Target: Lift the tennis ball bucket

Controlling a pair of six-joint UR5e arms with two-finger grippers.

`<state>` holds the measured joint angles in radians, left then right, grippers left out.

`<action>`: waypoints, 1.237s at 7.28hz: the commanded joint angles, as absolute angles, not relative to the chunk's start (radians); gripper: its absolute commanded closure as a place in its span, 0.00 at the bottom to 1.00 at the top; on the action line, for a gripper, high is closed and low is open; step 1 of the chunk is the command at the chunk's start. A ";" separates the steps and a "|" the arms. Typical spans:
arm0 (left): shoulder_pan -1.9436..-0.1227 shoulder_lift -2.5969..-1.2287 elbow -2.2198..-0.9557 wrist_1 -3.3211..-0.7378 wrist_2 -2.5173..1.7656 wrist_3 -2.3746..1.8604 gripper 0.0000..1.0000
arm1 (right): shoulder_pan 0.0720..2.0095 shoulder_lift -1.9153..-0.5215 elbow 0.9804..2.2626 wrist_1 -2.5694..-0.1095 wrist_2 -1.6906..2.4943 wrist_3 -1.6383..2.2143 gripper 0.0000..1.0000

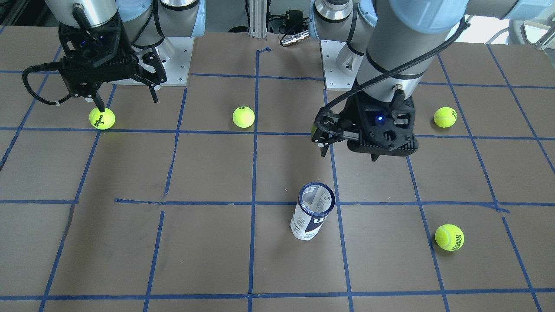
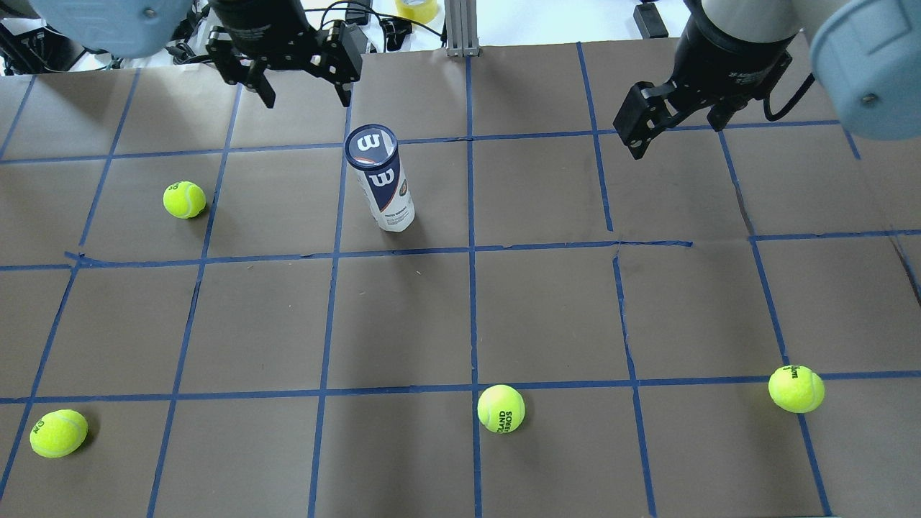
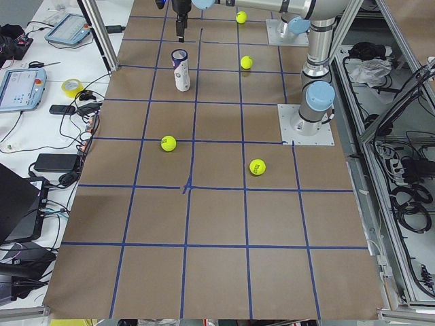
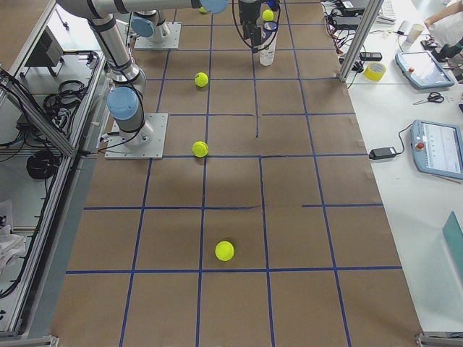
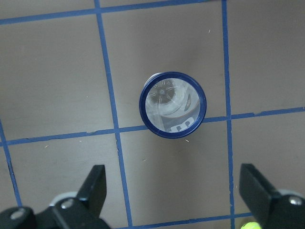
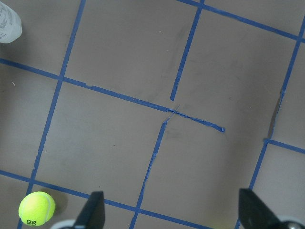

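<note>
the bucket (image 1: 313,211) stands upright on the worktop (image 2: 547,309), its foot between the blue tape lines (image 5: 71,135), with bare brown surface open on every side of it. nothing touches it. four balls lie scattered well apart from the bucket: one (image 2: 184,199) off to its left, one (image 2: 501,409) on its robot side, one (image 2: 58,433) far to its left and nearer the robot, and one (image 2: 796,388) far to its right. the bucket is clear with a navy rim. the left wrist view looks straight down through its top to the ribbed base and the inside of the label, and no other contents show there. whether a lid sits on the rim i cannot tell. the left pincer (image 1: 349,154) hangs above the worktop on the robot side of the bucket, higher than its rim, spread wide and holding nothing. in the wrist view the bucket lies beyond the two fingertips (image 5: 93,186), not between them, roughly centred on the gap. the right pincer (image 1: 128,102) is far to the bucket's right, also spread wide and holding nothing, raised over the worktop, with only a corner of the bucket in its wrist view.
</note>
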<state>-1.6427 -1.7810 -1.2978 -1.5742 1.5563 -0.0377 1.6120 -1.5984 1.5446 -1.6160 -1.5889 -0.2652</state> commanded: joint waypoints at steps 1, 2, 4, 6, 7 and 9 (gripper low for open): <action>-1.580 -1.705 -1.363 -1.594 1.571 0.059 0.00 | 1.612 -1.598 1.545 -1.618 -1.588 -0.265 0.00; -1.544 -1.666 -1.415 -1.591 1.575 0.102 0.00 | 1.612 -1.598 1.545 -1.620 -1.588 -0.265 0.00; -1.490 -1.611 -1.478 -1.594 1.565 0.100 0.00 | 1.612 -1.598 1.545 -1.618 -1.589 -0.264 0.00; -1.486 -1.592 -1.493 -1.595 1.562 0.103 0.00 | 1.612 -1.598 1.545 -1.617 -1.589 -0.264 0.00; -1.486 -1.577 -1.508 -1.597 1.565 0.101 0.00 | 1.612 -1.598 1.545 -1.618 -1.589 -0.264 0.00; -1.486 -1.565 -1.528 -1.595 1.562 0.101 0.00 | 1.612 -1.598 1.545 -1.620 -1.589 -0.264 0.00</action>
